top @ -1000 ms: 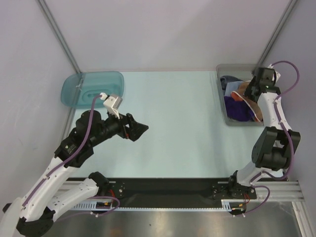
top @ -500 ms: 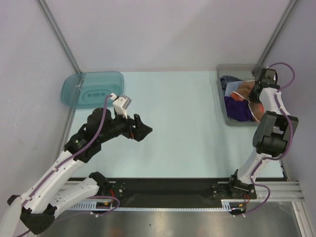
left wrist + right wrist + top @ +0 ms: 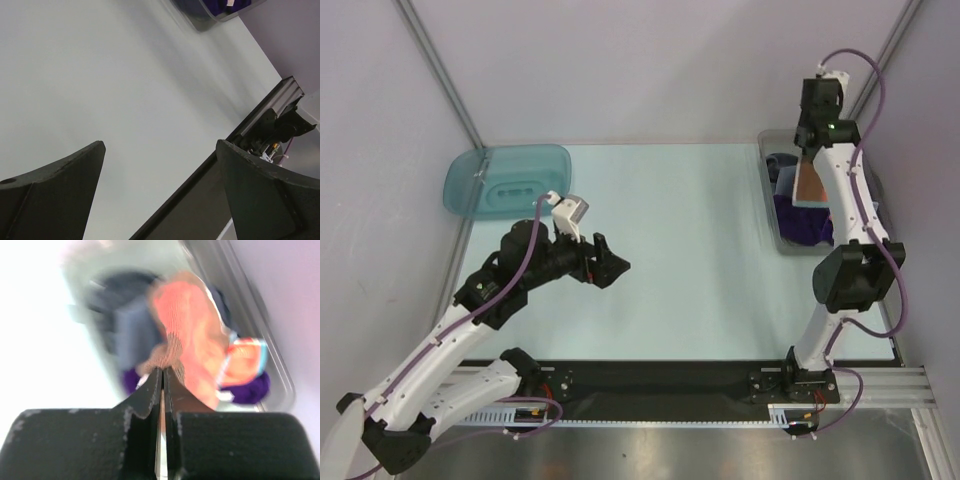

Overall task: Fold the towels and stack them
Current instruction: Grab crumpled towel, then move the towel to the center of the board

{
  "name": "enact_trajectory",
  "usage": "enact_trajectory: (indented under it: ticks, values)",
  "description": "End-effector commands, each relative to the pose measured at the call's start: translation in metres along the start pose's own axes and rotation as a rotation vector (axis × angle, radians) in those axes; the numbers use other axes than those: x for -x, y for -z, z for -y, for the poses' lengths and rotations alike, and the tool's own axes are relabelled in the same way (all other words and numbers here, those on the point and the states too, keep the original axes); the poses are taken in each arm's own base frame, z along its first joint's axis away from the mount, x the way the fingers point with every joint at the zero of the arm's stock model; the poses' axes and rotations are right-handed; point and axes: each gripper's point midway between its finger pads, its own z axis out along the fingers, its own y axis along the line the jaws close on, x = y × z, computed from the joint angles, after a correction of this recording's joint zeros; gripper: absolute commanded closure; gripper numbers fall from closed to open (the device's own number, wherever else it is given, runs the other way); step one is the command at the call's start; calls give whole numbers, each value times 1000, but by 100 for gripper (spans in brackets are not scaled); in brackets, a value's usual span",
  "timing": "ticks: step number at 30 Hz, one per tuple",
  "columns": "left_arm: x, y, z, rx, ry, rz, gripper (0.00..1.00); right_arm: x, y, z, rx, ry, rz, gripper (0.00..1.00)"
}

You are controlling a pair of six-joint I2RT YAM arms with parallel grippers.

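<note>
Gripper [image 3: 161, 374] pinch on towel [image 3: 191, 342], wrist-view only

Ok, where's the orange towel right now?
Top view, far right: the orange towel hangs from the right arm's fingers, over the grey bin holding the purple towel.

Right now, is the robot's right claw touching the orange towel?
Touching. The right wrist view shows the right gripper pinched shut on a bunched edge of the orange towel, with cloth running straight into the closed fingertips.
</note>
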Motion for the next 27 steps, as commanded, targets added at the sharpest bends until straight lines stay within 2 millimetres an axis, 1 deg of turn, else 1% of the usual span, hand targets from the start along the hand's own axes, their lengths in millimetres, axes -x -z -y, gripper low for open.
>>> enact_trajectory:
  ticks: [1,2,3,4,5,6,7,8,9,10,11,12,13,14,15,16,17,18,19,20,21,22,23,24,25,26,27]
  values:
    - [20,12,-3,44,-22,64,0,51,67,-30,96,20,101,100]
    - [29,15,-11,102,-17,94,0,50,90,-55,198,26,86,100]
    - [30,18,-15,131,-6,91,0,64,122,-83,368,-23,113,100]
    - [34,20,-23,169,7,101,0,62,141,-101,462,-37,103,100]
    - [37,22,-29,203,22,104,0,58,186,-136,680,-28,106,100]
    - [38,22,-32,219,53,106,0,25,191,-157,753,-18,17,100]
    - [41,25,-41,245,80,117,0,-1,197,-171,799,3,-39,100]
    - [38,26,-46,259,101,115,0,-17,212,-187,871,16,-42,100]
    - [37,26,-48,259,130,116,0,-85,220,-202,906,76,-170,100]
    - [38,29,-57,285,155,129,0,-115,230,-210,941,99,-211,100]
    - [34,31,-60,288,171,127,0,-138,239,-223,1005,101,-238,100]
    - [32,33,-63,296,185,126,0,-174,243,-227,1029,130,-307,100]
    - [32,35,-69,316,199,134,0,-228,254,-234,1057,170,-402,100]
    - [29,36,-71,325,204,131,0,-260,262,-235,1083,197,-468,100]
    - [29,38,-73,330,210,138,0,-283,272,-236,1107,223,-509,100]
    - [28,38,-76,340,216,136,0,-324,287,-232,1128,274,-583,100]
    - [24,35,-79,349,222,126,0,-335,298,-234,1159,293,-588,99]
    - [22,33,-81,354,230,118,1,-343,304,-232,1162,309,-593,97]
    - [20,31,-82,357,236,112,1,-348,319,-229,1190,334,-589,86]
    - [17,26,-85,361,249,101,2,-350,322,-225,1183,344,-592,72]
    - [18,25,-86,364,254,108,3,-345,326,-223,1188,344,-579,72]
    - [15,20,-90,370,261,97,3,-337,329,-221,1195,338,-559,64]
    - [10,15,-93,375,271,89,4,-323,328,-216,1186,327,-513,60]
    - [12,11,-95,373,275,99,5,-305,328,-216,1195,320,-461,58]
    - [11,6,-98,375,278,94,6,-294,324,-215,1189,314,-429,55]
    - [6,-2,-104,390,289,80,7,-276,308,-212,1160,273,-401,54]
    - [1,-7,-109,401,299,67,8,-260,300,-214,1168,271,-362,53]
